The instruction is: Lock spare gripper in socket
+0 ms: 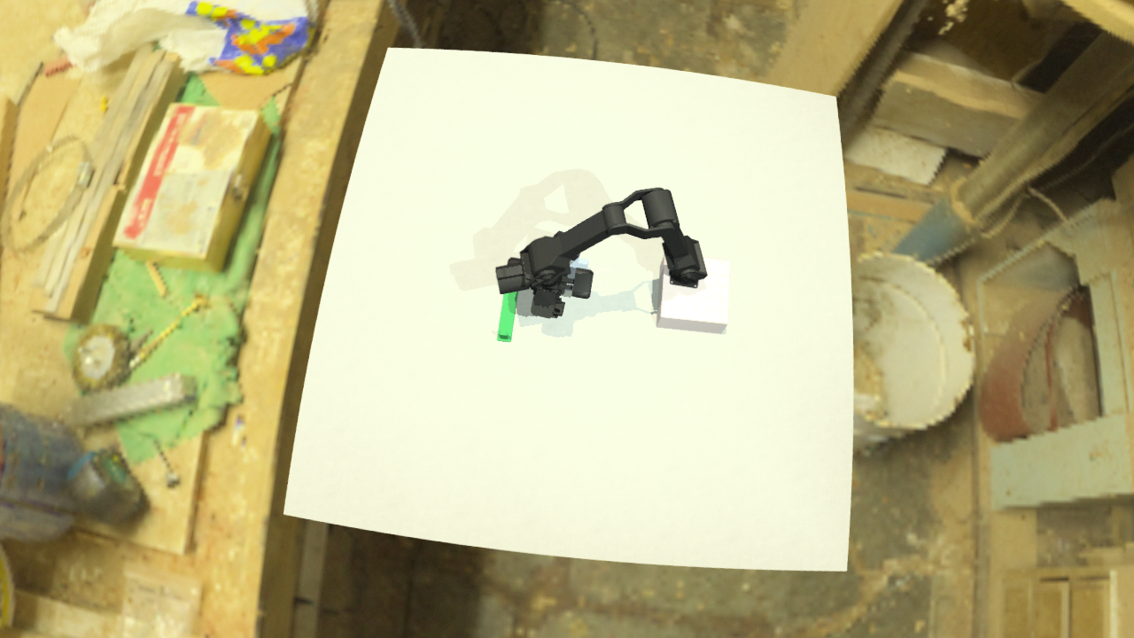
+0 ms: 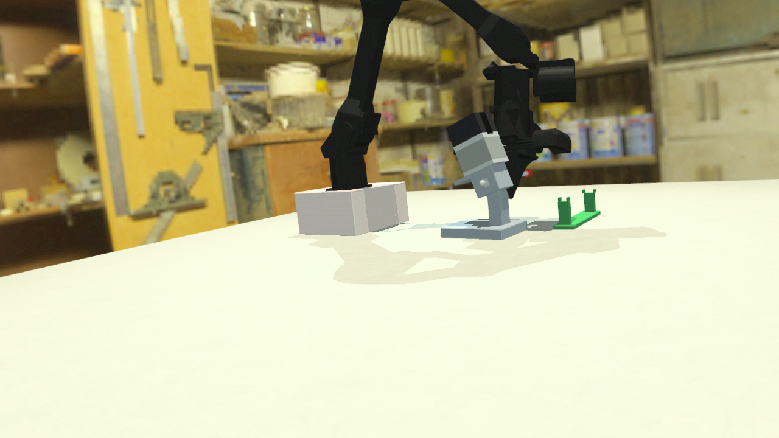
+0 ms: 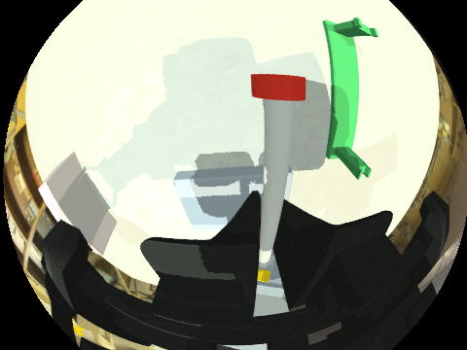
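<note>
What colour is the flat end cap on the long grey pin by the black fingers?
Red; the wrist view shows it best.

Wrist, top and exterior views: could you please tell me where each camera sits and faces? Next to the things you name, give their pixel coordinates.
Top: high overhead, facing down at the table (image 1: pixel 555 444) (image 2: pixel 348 337) (image 3: pixel 117 63); arm (image 1: pixel 582 231) (image 2: pixel 370 59) and part of the claw (image 1: pixel 561 290) (image 2: pixel 512 190) (image 3: pixel 268 206) show.
Exterior: low beside the table, facing nearly level across it; arm, cropped above, and claw show.
Wrist: on the arm's end, facing past the claw's dark fingers towards the table.
All share the green rack (image 1: pixel 506 319) (image 2: pixel 582 219) (image 3: pixel 344 92).
</note>
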You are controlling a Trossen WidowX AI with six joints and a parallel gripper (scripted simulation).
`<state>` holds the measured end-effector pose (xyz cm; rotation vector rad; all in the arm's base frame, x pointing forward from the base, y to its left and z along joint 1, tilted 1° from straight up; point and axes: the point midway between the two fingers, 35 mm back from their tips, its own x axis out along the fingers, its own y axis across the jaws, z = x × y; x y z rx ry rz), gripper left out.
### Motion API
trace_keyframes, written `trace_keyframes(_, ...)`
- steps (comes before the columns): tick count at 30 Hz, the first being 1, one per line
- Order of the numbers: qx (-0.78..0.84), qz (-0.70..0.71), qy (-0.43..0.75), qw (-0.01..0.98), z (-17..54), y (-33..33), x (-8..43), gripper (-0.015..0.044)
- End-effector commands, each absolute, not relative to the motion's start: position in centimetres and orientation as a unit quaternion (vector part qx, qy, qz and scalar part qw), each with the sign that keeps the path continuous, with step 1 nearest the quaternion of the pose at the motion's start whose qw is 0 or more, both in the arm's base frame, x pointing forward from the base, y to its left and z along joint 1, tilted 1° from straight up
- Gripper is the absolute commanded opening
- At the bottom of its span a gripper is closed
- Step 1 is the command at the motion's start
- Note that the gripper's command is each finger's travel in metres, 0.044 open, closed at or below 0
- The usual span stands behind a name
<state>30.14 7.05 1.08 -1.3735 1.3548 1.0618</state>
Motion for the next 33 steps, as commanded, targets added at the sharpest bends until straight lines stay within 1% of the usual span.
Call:
trace_keyframes(1,-0.556,0.430,0.549,0.453,1.1,7.0,30.1,0.0053)
trace_keyframes(6,-0.556,0.430,0.549,0.453,1.1,7.0,30.1,0.0184)
trace_keyframes(7,-0.556,0.430,0.549,0.453,1.1,7.0,30.1,0.0200)
trace_keyframes(33,-0.556,0.433,0.553,0.445,4.9,9.8,29.7,0.0200)
